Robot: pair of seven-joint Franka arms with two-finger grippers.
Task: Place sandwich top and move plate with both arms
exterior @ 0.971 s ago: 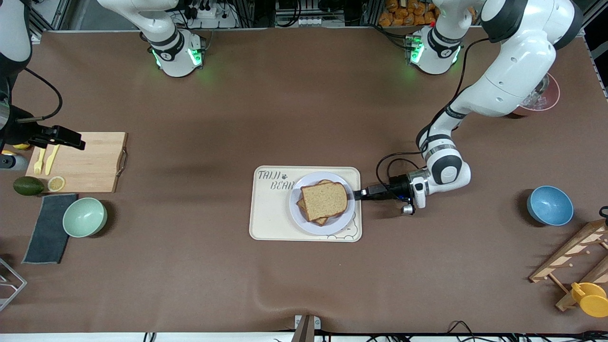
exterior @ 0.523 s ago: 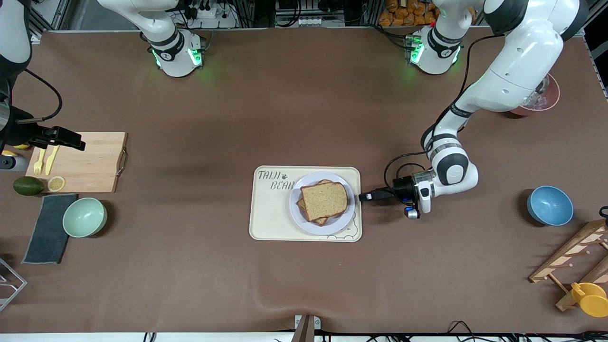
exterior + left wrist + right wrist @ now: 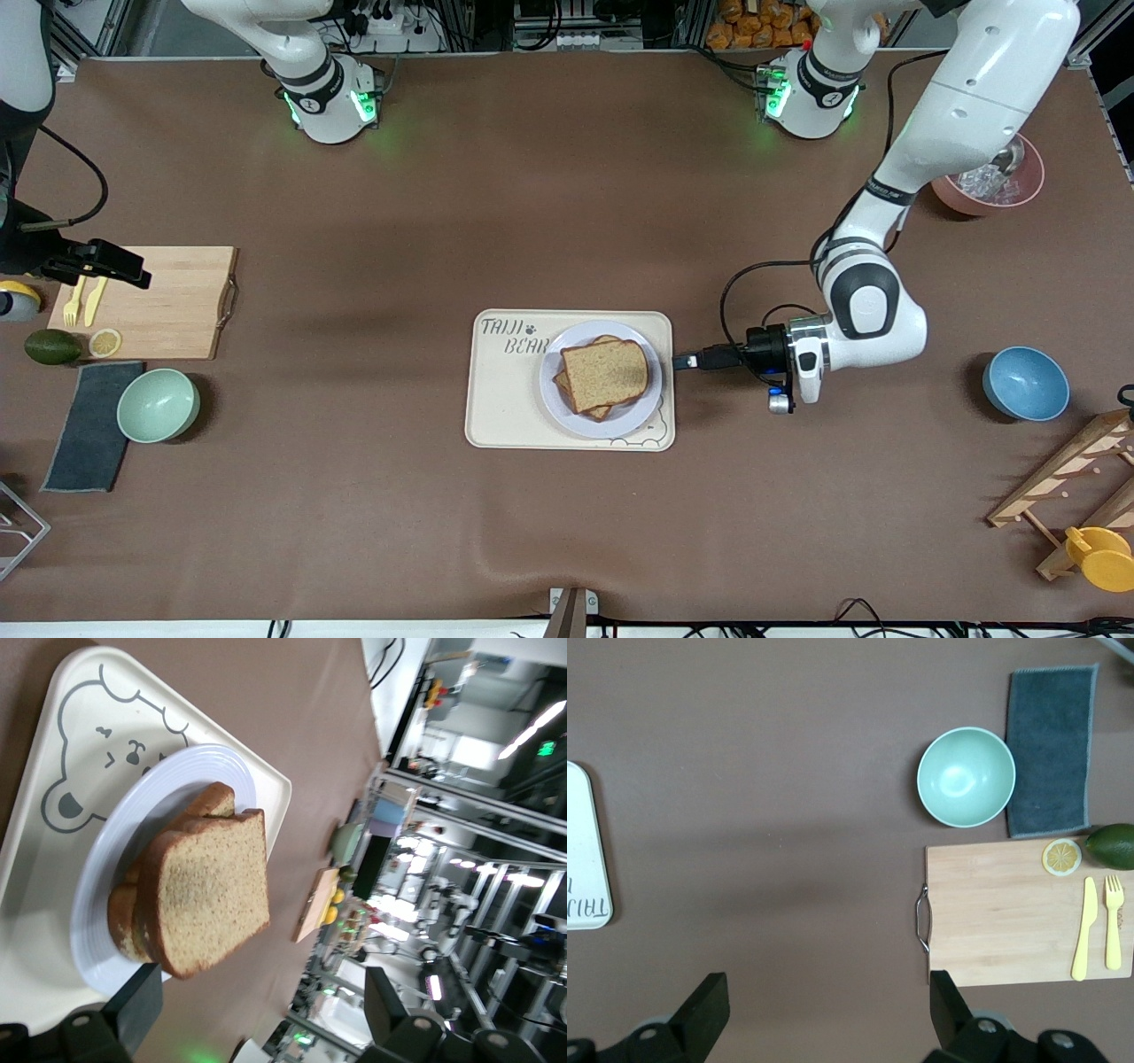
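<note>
The sandwich top (image 3: 605, 374) (image 3: 208, 890) lies flat on a second bread slice on the pale round plate (image 3: 585, 421) (image 3: 106, 886). The plate rests on the cream tray (image 3: 500, 399) (image 3: 80, 744) with the bear drawing. My left gripper (image 3: 684, 361) (image 3: 261, 1010) is well above the table just off the tray's edge toward the left arm's end. It points at the plate, open, with nothing between its fingers. My right gripper (image 3: 106, 260) (image 3: 824, 1019) hangs open and empty high over the cutting board's end of the table.
A wooden cutting board (image 3: 159, 301) (image 3: 1010, 912) carries a yellow knife, fork and lemon slice. Beside it are an avocado (image 3: 51, 346), a green bowl (image 3: 158, 405) (image 3: 966, 777) and a grey cloth (image 3: 89, 425). At the left arm's end stand a blue bowl (image 3: 1025, 383), a pink bowl (image 3: 988, 186) and a wooden rack (image 3: 1072, 478).
My left gripper has risen beside the plate's rim, leaving the sandwich top lying on the plate. The right gripper has barely shifted.
</note>
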